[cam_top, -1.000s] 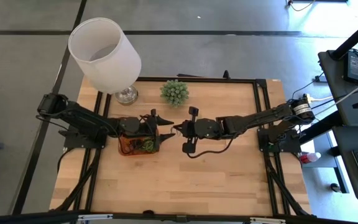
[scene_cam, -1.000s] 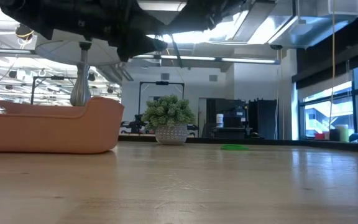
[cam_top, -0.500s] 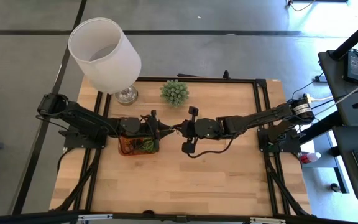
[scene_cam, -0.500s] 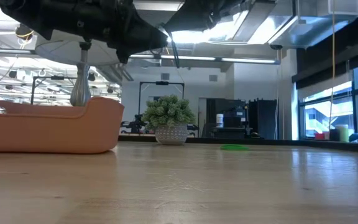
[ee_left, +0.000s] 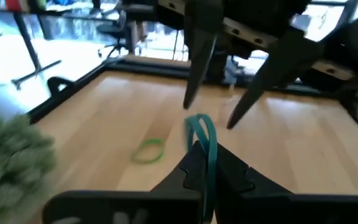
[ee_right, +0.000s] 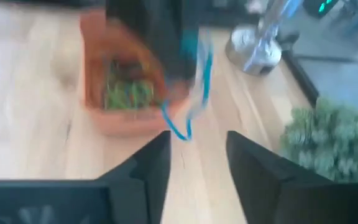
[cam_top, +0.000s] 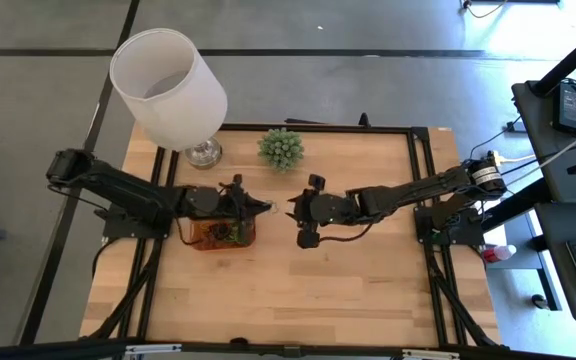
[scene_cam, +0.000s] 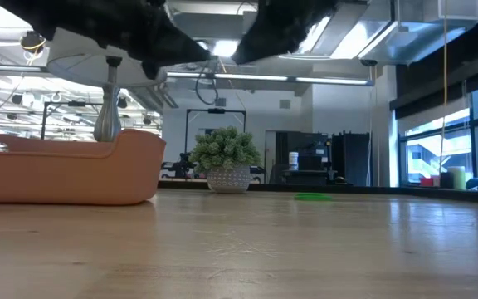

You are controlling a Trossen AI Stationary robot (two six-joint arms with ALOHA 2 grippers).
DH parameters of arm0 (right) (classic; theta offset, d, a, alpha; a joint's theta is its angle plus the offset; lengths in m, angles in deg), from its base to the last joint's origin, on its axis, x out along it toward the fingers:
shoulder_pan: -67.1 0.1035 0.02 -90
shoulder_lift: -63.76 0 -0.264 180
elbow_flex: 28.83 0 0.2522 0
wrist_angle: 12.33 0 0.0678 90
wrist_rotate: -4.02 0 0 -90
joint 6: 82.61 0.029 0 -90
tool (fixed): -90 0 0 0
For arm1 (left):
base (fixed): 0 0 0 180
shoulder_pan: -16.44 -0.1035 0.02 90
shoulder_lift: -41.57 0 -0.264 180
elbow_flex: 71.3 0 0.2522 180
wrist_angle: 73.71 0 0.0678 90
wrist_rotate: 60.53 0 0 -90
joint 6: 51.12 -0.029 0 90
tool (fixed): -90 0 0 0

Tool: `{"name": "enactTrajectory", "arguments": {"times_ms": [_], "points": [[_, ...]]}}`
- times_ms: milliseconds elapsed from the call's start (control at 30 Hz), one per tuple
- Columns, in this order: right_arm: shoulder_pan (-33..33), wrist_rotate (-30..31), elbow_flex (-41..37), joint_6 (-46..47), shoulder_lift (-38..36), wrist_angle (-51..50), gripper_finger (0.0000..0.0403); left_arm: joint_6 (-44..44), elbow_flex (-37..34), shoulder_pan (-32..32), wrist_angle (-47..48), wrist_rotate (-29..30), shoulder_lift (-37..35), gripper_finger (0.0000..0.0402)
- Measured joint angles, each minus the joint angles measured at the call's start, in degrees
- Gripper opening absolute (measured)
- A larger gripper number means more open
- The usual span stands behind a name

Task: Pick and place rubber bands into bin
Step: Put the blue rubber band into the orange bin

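The left gripper (cam_top: 264, 207), its dark fingers pressed together, pinches a thin blue-grey rubber band (ee_left: 202, 138) that hangs in the air just beyond the rim of the small shallow orange translucent plastic bin (cam_top: 222, 233). Facing it from the far side of that bin, the right gripper (cam_top: 292, 211) stands with its two fingers spread wide and holds nothing; the blue loop dangles between the two arms, clear of the right fingers (ee_right: 148, 168).

Inside the bin lies a tangle of rubber bands (ee_right: 128, 93), mostly green with some yellow and orange-brown, so a good part of the job looks done. At least one thin green rubber band (ee_left: 146, 150) lies flat on the light wooden table (cam_top: 348, 290), away from the bin toward the right arm's side, near the small spiky green ball plant (cam_top: 281, 148). What is left, by my reading, is to carry the blue band back over the bin and drop it, then fetch the green one.
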Motion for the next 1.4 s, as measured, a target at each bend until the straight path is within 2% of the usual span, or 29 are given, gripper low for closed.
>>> {"name": "enactTrajectory", "arguments": {"times_ms": [133,233,367,467,700,933,1167,1400], "points": [[0.5,0.0,0.0,4.9,0.0,-9.7,0.0197,1.4,2.5,2.8,17.8,1.8,-6.7,0.0004],[1.2,0.1,-0.5,11.8,0.0,-17.4,0.0203,5.8,7.3,6.4,34.9,3.7,-9.8,0.0004],[3.1,0.1,-5.3,14.6,0.0,-17.0,0.0198,15.8,15.0,11.3,61.2,3.3,-10.7,0.0003],[4.5,0.1,-10.5,16.3,-0.1,-12.0,0.0190,25.5,17.3,13.5,72.7,2.7,-10.7,0.0003],[6.6,0.1,-21.8,24.0,0.0,-1.9,0.0173,36.3,16.2,14.2,83.3,-6.2,-9.3,0.0003],[7.3,0.1,-25.1,26.4,0.0,2.7,0.0169,44.1,12.4,14.1,85.1,-11.3,-7.0,0.0003],[7.4,0.1,-25.0,24.7,0.0,3.3,0.0169,48.2,10.0,14.0,83.1,-9.6,-5.1,0.0010],[7.4,0.1,-25.0,24.6,0.0,3.6,0.0169,49.7,10.0,12.6,79.4,-11.0,-4.9,0.0074]]}}
